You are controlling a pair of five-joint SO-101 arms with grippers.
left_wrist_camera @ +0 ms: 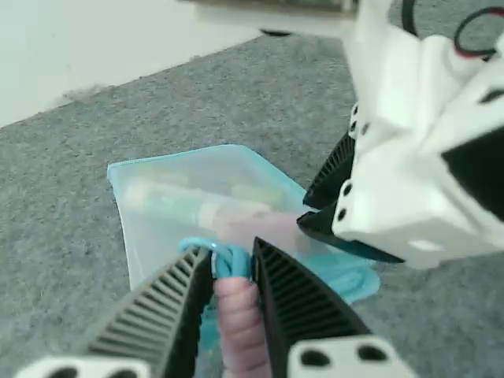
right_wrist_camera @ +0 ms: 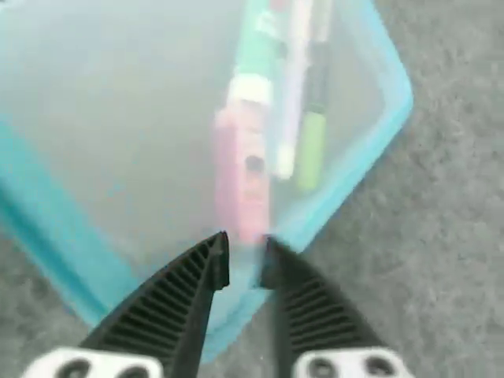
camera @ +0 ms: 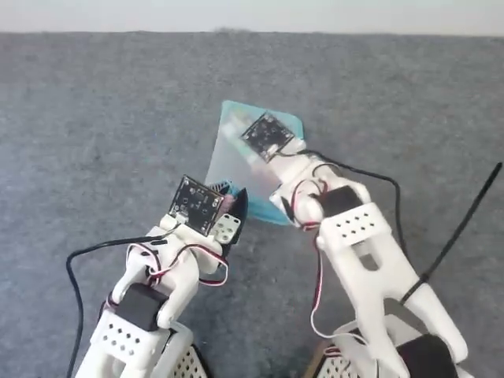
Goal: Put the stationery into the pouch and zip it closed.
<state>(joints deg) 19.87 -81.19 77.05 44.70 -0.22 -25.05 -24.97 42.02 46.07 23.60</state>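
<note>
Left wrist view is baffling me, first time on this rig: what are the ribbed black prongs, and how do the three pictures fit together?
The machine is two white robot arms, each ending in a two-fingered tool. The high view looks down on both: left arm, right arm, over a grey table. Each wrist view rides on its arm, so the ribbed prongs are that arm's own fingers. On the table lies a see-through pouch with a blue edge; pens and a pink item are inside. The left tool is shut on the blue zip pull. The right tool is closing just above the pouch, near its edge, not yet gripping it.
</note>
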